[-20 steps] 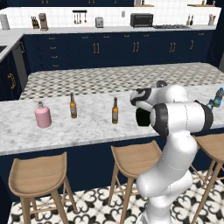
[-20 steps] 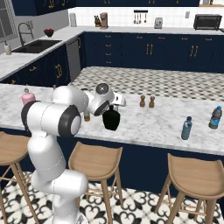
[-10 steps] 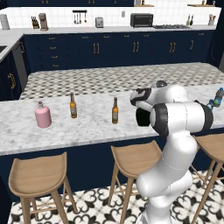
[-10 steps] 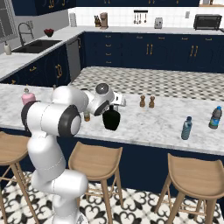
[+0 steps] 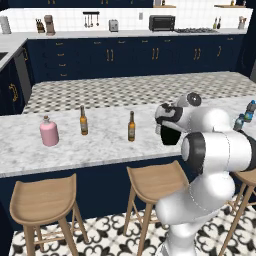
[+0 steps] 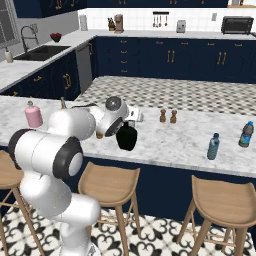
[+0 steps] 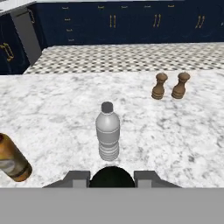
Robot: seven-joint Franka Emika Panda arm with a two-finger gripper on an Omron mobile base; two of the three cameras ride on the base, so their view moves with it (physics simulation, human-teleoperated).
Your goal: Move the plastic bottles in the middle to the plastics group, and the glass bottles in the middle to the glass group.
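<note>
My gripper [image 5: 168,121] is shut on the neck of the squat black glass bottle [image 5: 171,135], which sits on the marble counter near its front edge. From the right the same black bottle [image 6: 126,138] stands under the hand. In the hand view its dark round top [image 7: 111,176] lies between my fingertips. Just beyond it stands the small pale grey plastic bottle [image 7: 107,131]. A slim brown beer bottle [image 5: 131,126] stands to the left in the middle. The glass group, a pink bottle [image 5: 49,132] and a beer bottle [image 5: 83,120], is at the far left. The plastics group, two blue-capped bottles [image 6: 213,146] [image 6: 245,134], is at the right.
Two brown salt and pepper shakers [image 7: 170,85] stand behind and to the right of the plastic bottle. Wooden stools [image 5: 152,178] line the front of the counter. A checkered floor lies behind the marble counter [image 5: 100,147].
The jaws have stayed closed on the black bottle's neck. The arm has moved, and the other bottles have stayed where they were.
</note>
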